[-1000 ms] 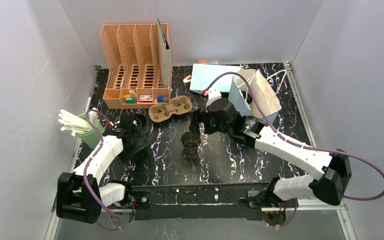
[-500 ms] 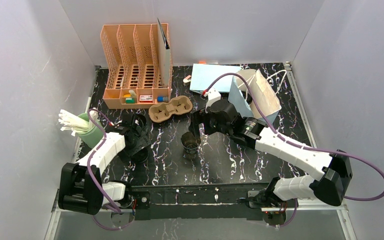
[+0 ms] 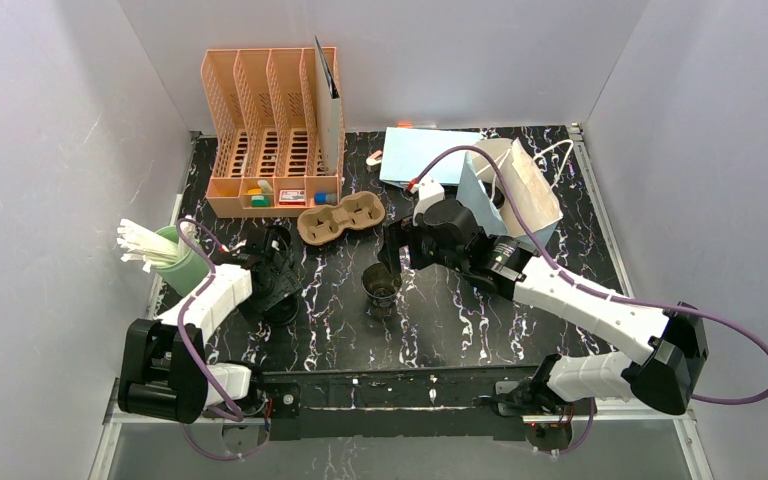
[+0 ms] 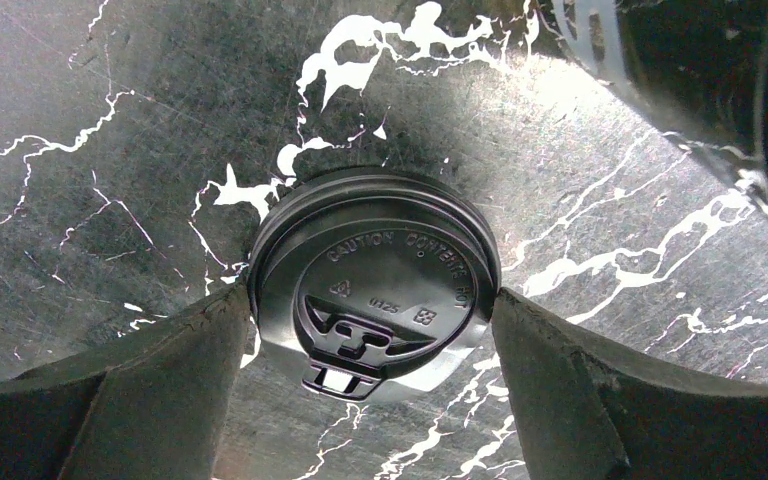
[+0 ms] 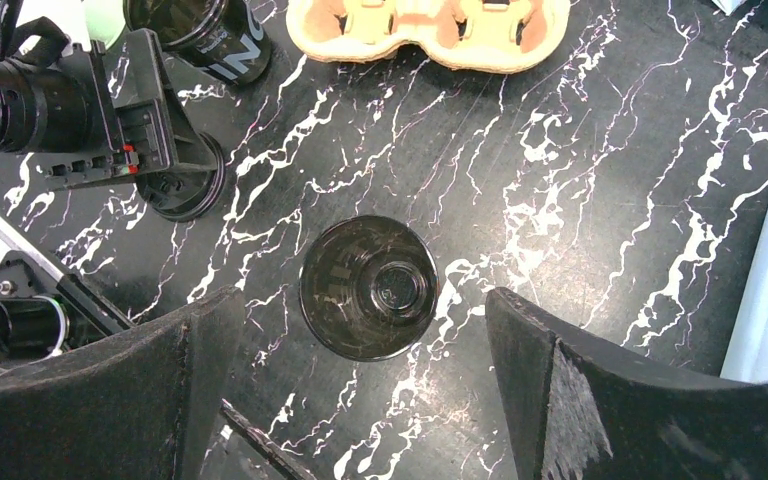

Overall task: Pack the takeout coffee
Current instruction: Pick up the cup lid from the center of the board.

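A round black lid (image 4: 375, 300) lies flat on the black marbled table, and my left gripper (image 4: 370, 300) is down around it with a finger touching its rim on each side. From above, this gripper (image 3: 278, 290) hides most of the lid (image 3: 282, 312). An open dark cup (image 3: 381, 287) stands upright at the table's middle. My right gripper (image 5: 363, 300) hovers over this cup (image 5: 368, 287), jaws wide and touching nothing. A second dark cup (image 3: 278, 242) sits just behind the left gripper, also visible as the lettered cup (image 5: 205, 40).
The brown pulp carrier (image 3: 341, 218) lies behind the cups. A light-blue paper bag (image 3: 508, 185) stands open at the back right beside a flat blue sheet (image 3: 422, 155). An orange desk organiser (image 3: 270, 130) is at the back left, a green holder (image 3: 172, 262) at the left edge.
The left gripper's jaws have drawn in from wide open until they touch the lid's rim. The right gripper and the open cup have stayed where they were.
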